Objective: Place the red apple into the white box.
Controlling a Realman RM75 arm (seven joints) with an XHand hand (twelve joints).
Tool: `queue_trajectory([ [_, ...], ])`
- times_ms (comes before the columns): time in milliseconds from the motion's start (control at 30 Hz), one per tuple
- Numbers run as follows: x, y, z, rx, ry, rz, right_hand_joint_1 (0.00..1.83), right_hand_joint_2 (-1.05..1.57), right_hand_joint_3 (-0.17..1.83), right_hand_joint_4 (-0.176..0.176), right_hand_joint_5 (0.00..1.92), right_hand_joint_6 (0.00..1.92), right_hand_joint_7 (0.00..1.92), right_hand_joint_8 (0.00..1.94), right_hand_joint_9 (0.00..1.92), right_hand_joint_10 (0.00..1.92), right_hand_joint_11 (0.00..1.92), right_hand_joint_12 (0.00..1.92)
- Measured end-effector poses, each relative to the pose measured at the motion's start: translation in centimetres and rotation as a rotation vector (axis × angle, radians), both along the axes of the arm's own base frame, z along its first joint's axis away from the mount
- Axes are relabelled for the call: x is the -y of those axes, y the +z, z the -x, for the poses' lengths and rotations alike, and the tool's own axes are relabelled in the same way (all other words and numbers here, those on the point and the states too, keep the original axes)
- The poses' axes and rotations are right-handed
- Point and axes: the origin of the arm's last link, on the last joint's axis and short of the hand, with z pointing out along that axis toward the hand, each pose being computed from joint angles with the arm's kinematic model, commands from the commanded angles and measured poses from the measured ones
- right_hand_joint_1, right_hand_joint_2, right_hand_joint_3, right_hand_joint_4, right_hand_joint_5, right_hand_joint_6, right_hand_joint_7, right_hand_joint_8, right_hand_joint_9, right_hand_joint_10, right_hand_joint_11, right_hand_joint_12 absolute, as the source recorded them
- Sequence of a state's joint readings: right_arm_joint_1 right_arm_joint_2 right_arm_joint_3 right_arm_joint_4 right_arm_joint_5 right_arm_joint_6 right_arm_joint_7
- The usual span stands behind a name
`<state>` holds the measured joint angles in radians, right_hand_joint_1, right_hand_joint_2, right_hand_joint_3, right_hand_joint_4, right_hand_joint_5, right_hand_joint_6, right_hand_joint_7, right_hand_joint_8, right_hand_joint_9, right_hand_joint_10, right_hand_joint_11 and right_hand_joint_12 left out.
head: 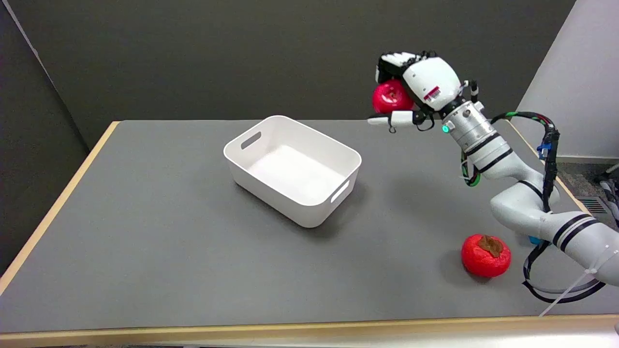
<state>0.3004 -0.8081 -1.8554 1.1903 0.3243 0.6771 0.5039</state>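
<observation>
My right hand [420,84] is raised well above the table at the upper right and holds the red apple [390,97], with fingers curled over its top and a thumb under it. The white box [293,166], a rectangular bin with slot handles, stands empty on the grey table, down and to the left of the hand. The apple hangs in the air to the right of the box's far right corner, not over it.
A red persimmon-like fruit with a brown calyx [486,255] lies on the table at the front right, below my right arm [512,193]. The grey table [145,232] has a wooden rim. A dark wall rises behind.
</observation>
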Motion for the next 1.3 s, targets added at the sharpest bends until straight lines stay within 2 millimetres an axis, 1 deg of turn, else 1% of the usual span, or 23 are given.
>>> queue_trajectory([
  [100, -0.2, -1.5, -0.8, -0.007, 0.029, -0.05, 1.33, 1.04, 0.39, -0.091, 0.65, 1.5, 0.79, 1.29, 0.82, 1.53, 0.93, 1.92],
  [167, -0.2, -2.9, -1.1, -0.006, 0.04, -0.091, 1.33, 1.03, 0.4, -0.092, 0.65, 1.5, 0.79, 1.28, 0.83, 1.52, 0.93, 1.92],
  [267, -0.1, -5.0, -1.1, 0.006, 0.044, -0.142, 1.33, 1.03, 0.4, -0.091, 0.65, 1.5, 0.79, 1.28, 0.82, 1.52, 0.93, 1.92],
  [367, 0.3, -7.3, -0.6, 0.024, 0.031, -0.187, 1.33, 1.03, 0.41, -0.09, 0.65, 1.5, 0.79, 1.29, 0.82, 1.53, 0.93, 1.92],
  [400, 0.4, -7.7, -0.5, 0.028, 0.028, -0.194, 1.33, 1.03, 0.41, -0.089, 0.65, 1.5, 0.79, 1.29, 0.82, 1.53, 0.92, 1.92],
  [433, 0.6, -8.8, -0.1, 0.036, 0.02, -0.212, 1.33, 1.03, 0.41, -0.088, 0.65, 1.5, 0.79, 1.3, 0.82, 1.53, 0.92, 1.92],
  [500, 1.0, -10.3, 0.5, 0.046, 0.0, -0.233, 1.33, 1.03, 0.41, -0.087, 0.65, 1.5, 0.78, 1.3, 0.82, 1.53, 0.91, 1.92],
  [700, 2.6, -14.1, 2.8, 0.06, -0.075, -0.265, 1.33, 1.04, 0.4, -0.083, 0.65, 1.52, 0.77, 1.32, 0.81, 1.54, 0.89, 1.92],
  [933, 4.8, -16.9, 5.1, 0.037, -0.163, -0.257, 1.33, 1.04, 0.4, -0.082, 0.65, 1.52, 0.76, 1.32, 0.81, 1.53, 0.88, 1.92],
  [1000, 5.3, -17.5, 5.6, 0.024, -0.186, -0.249, 1.32, 1.06, 0.37, -0.083, 0.63, 1.54, 0.75, 1.34, 0.79, 1.53, 0.86, 1.92],
  [1067, 5.8, -17.9, 6.0, 0.012, -0.203, -0.242, 1.32, 1.12, 0.28, -0.086, 0.59, 1.58, 0.73, 1.38, 0.75, 1.53, 0.83, 1.92],
  [1133, 6.2, -18.2, 6.4, -0.003, -0.22, -0.231, 0.78, 0.82, 0.85, 0.089, 0.3, 0.72, 0.47, 0.63, 0.52, 1.06, 0.49, 1.81],
  [1167, 6.3, -18.4, 6.6, -0.01, -0.227, -0.227, 0.61, 0.73, 0.98, 0.122, 0.21, 0.52, 0.36, 0.44, 0.43, 0.9, 0.43, 1.71],
  [1200, 6.4, -18.5, 6.7, -0.015, -0.231, -0.224, 0.46, 0.67, 1.02, 0.124, 0.14, 0.45, 0.23, 0.35, 0.35, 0.77, 0.44, 1.55],
  [1233, 6.5, -18.6, 6.8, -0.021, -0.238, -0.219, 0.35, 0.63, 1.01, 0.124, 0.1, 0.36, 0.16, 0.26, 0.28, 0.69, 0.39, 1.45],
  [1267, 6.5, -18.8, 6.9, -0.026, -0.243, -0.216, 0.25, 0.61, 1.0, 0.123, 0.06, 0.26, 0.09, 0.17, 0.19, 0.62, 0.31, 1.35],
  [1300, 6.6, -18.8, 7.0, -0.029, -0.248, -0.212, 0.2, 0.59, 0.98, 0.123, 0.04, 0.22, 0.04, 0.13, 0.14, 0.58, 0.26, 1.31],
])
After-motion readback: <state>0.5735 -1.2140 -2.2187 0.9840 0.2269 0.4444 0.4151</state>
